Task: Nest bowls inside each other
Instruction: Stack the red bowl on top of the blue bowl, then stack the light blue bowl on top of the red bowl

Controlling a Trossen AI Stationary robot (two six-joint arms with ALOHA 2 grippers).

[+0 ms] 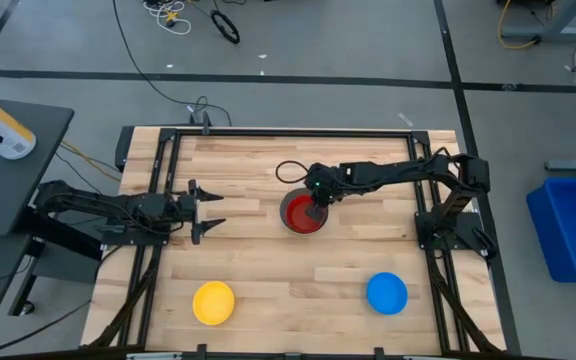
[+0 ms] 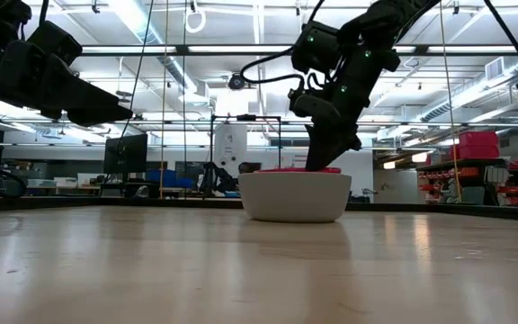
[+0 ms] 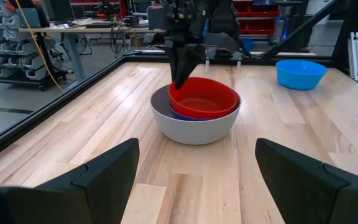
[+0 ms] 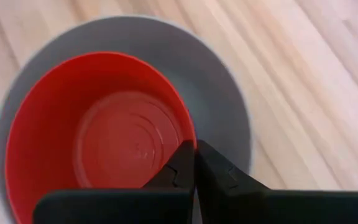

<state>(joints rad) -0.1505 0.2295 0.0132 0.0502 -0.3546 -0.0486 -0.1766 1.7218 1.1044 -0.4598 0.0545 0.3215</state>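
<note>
A red bowl (image 3: 204, 99) sits inside the larger grey bowl (image 3: 194, 132), which stands on its base at the table's middle (image 1: 303, 213). My right gripper (image 4: 195, 152) reaches down from the right and is shut on the red bowl. In the low view the red rim (image 2: 299, 169) shows just above the grey bowl (image 2: 295, 198). A yellow bowl (image 1: 213, 302) stands near the front left and a blue bowl (image 1: 386, 292) near the front right. My left gripper (image 1: 208, 212) hovers open at the left, pointing at the bowls, holding nothing. My right gripper pinches the red bowl's rim (image 4: 191, 138) on the side toward its own arm, one finger inside the bowl and one outside, between red and grey walls. The fingers slant steeply down from the table's right. The red bowl lies inside the grey one, slightly tilted.
A black cable (image 1: 293, 172) loops in the air above the table. Bare wood lies between the nested bowls and the two bowls near the front edge. A dark frame (image 1: 168, 140) borders the table top.
</note>
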